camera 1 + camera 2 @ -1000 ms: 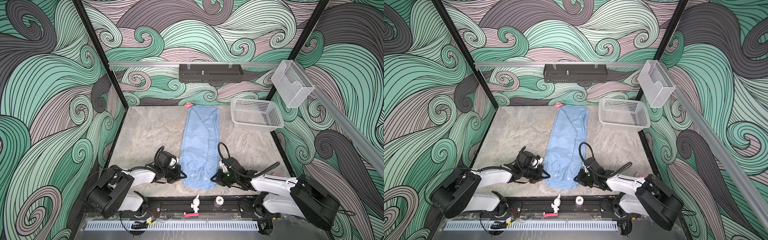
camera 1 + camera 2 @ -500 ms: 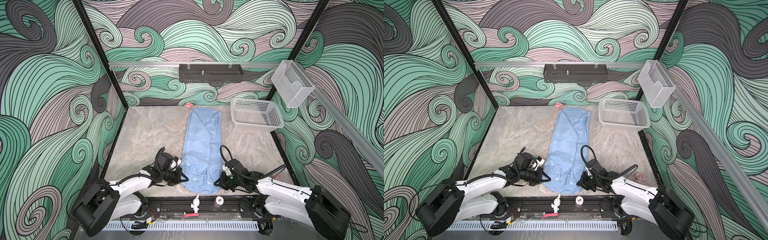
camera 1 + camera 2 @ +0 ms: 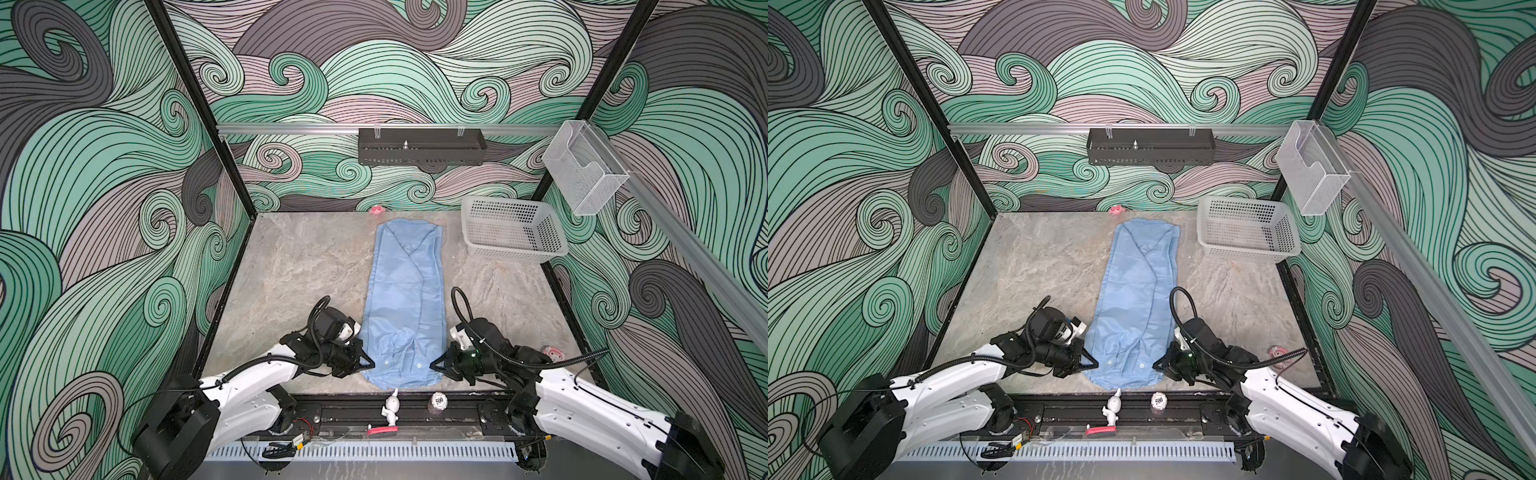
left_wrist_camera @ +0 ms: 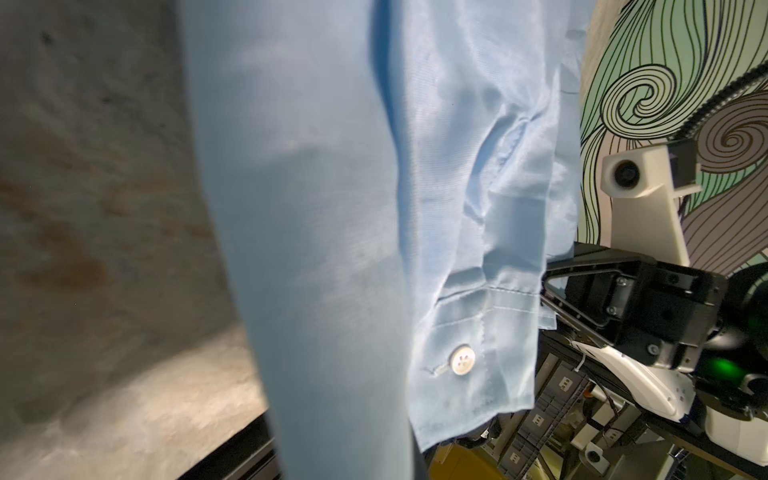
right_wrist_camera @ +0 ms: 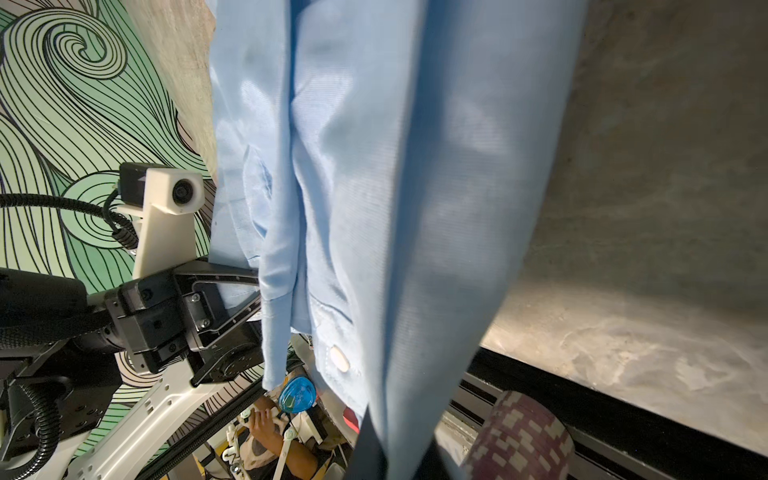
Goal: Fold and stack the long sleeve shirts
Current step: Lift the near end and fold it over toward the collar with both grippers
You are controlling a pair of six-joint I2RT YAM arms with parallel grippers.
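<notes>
The shirt [image 3: 405,299] is laid lengthwise on the tabletop [image 3: 299,266], folded into a narrow strip. It lies just beside the basket [image 3: 515,249], on its left in both top views. One end is level with the basket; the other end lies well apart from it. At that far end, the left hand [image 3: 368,365] is clamped on the shirt edge turned away from the basket. The right hand [image 3: 434,368] is clamped on the edge on the basket's side. In the left wrist view, the right hand is seen closed on the shirt edge beyond a buttoned cuff [image 4: 478,332].
</notes>
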